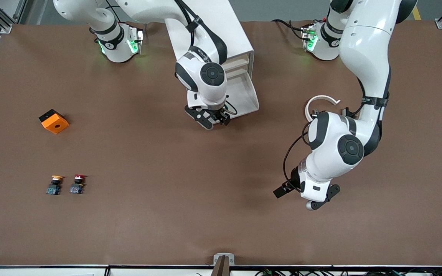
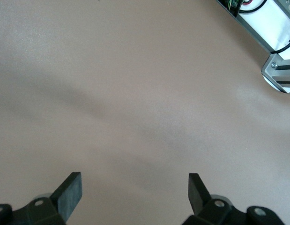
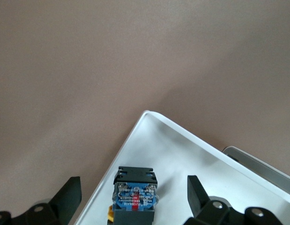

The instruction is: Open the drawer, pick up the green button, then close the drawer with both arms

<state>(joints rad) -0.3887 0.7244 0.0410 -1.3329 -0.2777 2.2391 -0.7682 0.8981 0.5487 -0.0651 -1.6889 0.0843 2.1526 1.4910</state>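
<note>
The lowest drawer (image 1: pixel 254 95) of the white cabinet (image 1: pixel 221 30) stands pulled out. My right gripper (image 1: pixel 215 119) hangs over the drawer's open end, open. In the right wrist view a button (image 3: pixel 134 193) with a black body and a blue base lies on the drawer floor (image 3: pixel 182 154) near a corner, between the spread fingers of the right gripper (image 3: pixel 134 199), which do not touch it. The button's cap is hidden; only an amber sliver shows at its end. My left gripper (image 1: pixel 320 201) waits open over bare table toward the left arm's end, with nothing between its fingers (image 2: pixel 70 192).
An orange block (image 1: pixel 54 121) lies toward the right arm's end of the table. A yellow-capped button (image 1: pixel 55 184) and a red-capped button (image 1: pixel 78 184) stand nearer the front camera than the block. A white curved ring (image 1: pixel 320 101) lies by the left arm.
</note>
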